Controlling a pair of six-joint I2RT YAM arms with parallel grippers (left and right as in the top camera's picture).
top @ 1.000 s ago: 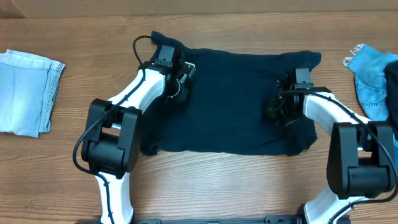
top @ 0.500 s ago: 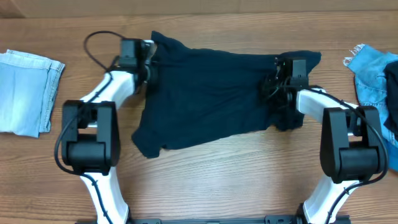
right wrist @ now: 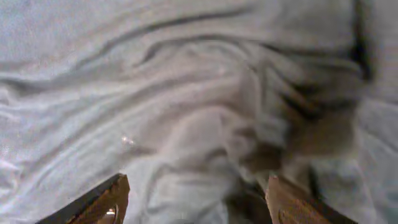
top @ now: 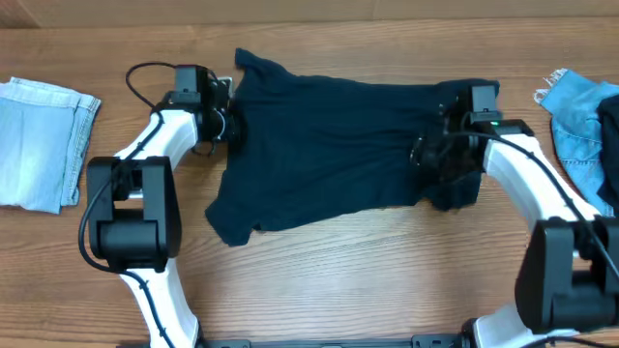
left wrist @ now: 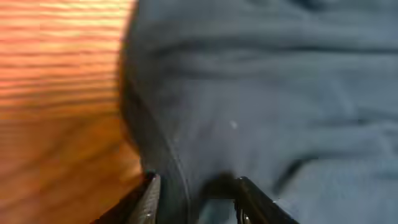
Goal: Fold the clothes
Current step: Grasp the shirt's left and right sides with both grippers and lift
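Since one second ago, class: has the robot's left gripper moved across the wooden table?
Yes. The left gripper has shifted toward the folded pale blue denim piece, which stayed put, and now sits at the dark navy garment's edge.

No legible text or markings anywhere

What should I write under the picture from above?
Left claw and right claw at opposite sides of a navy garment, pale denim and blue denim lying farther out.
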